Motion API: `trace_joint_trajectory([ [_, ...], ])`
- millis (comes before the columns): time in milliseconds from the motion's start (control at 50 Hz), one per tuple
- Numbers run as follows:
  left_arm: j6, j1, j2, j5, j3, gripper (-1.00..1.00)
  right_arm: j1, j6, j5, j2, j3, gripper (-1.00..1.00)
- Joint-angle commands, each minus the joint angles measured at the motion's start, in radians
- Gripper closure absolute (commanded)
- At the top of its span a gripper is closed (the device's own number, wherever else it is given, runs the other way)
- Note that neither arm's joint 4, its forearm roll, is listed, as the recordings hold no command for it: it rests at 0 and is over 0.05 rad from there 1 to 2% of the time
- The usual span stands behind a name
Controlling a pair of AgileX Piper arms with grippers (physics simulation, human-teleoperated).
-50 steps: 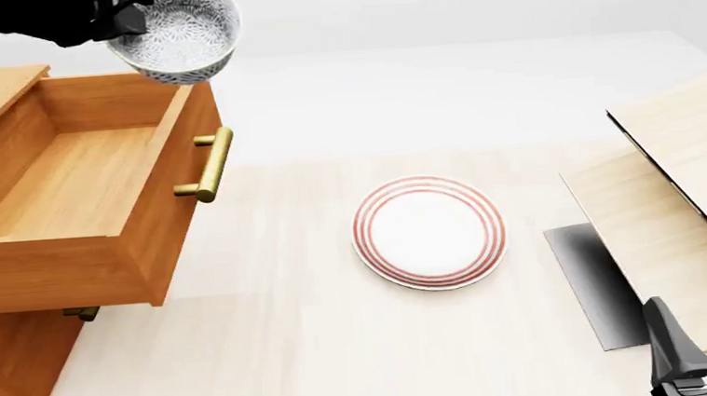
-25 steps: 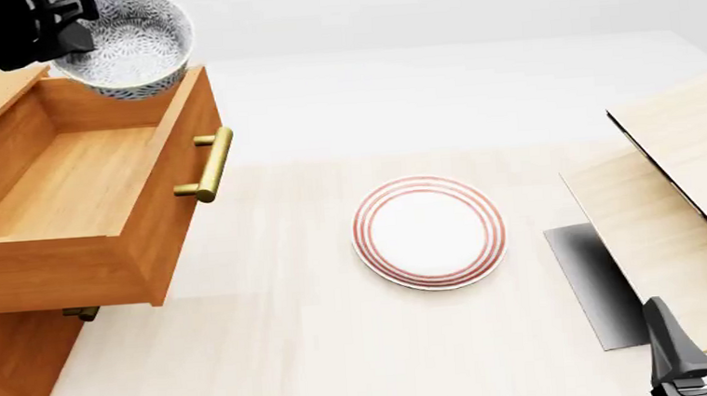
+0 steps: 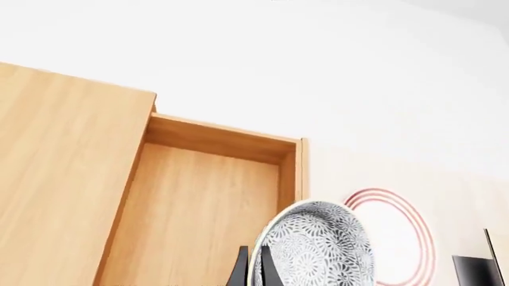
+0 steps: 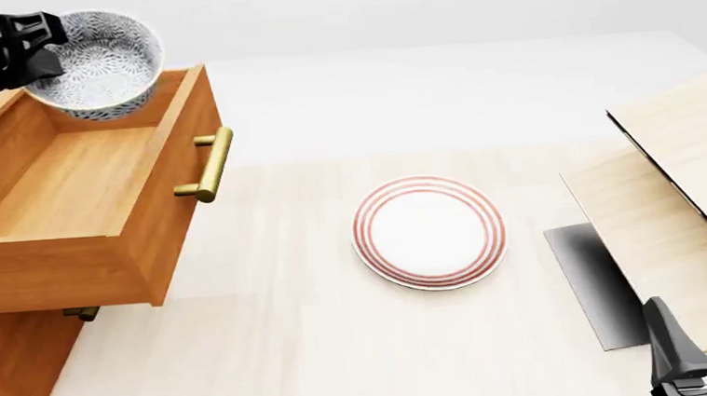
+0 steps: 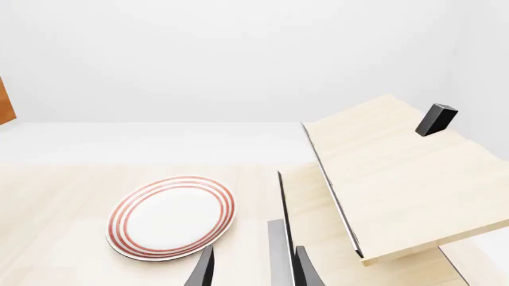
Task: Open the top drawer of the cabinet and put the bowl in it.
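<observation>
Since the earlier frames the small round white bowl with the dense grey-blue speckled pattern (image 4: 98,64) has travelled leftward, from beyond the drawer's front panel to above the far part of the drawer's interior, carried by the black left gripper (image 4: 38,54). That gripper is closed on the bowl's rim: in the left wrist view its two dark fingertips (image 3: 241,269) pinch the rim, one inside and one outside the wall of the bowl (image 3: 318,247).

The bowl hangs in the air, tilted a little, not touching the wood below. Under it the top drawer (image 4: 72,185), an orange-brown wooden box-shaped tray with a brass bar handle (image 4: 210,164) on its front, stands pulled well out of the orange-brown wooden cabinet (image 4: 10,367). Its floor is bare. Part of a brass handle of a lower drawer (image 4: 81,314) peeps out beneath it.

On the pale wooden surface (image 4: 290,352), well apart from the cabinet, lies a flat white plate with red rings (image 4: 430,232). To the right lean pale light-wood boards (image 4: 689,184), with a dark grey sheet (image 4: 597,284) at their foot.

The right gripper (image 4: 705,341) sits low at the near right corner, near the boards, with a gap between its dark fingers (image 5: 200,271) and nothing between them.
</observation>
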Motion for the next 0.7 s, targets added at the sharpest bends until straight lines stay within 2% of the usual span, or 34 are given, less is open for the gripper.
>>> trace_joint_trajectory([
  [20, -0.009, 0.023, -0.031, -0.023, 0.046, 1.00, 0.001, 0.000, 0.000, -0.002, 0.001, -1.00],
  [700, -0.020, 0.104, -0.054, -0.069, 0.131, 1.00, 0.001, 0.000, 0.000, -0.002, 0.001, -1.00],
])
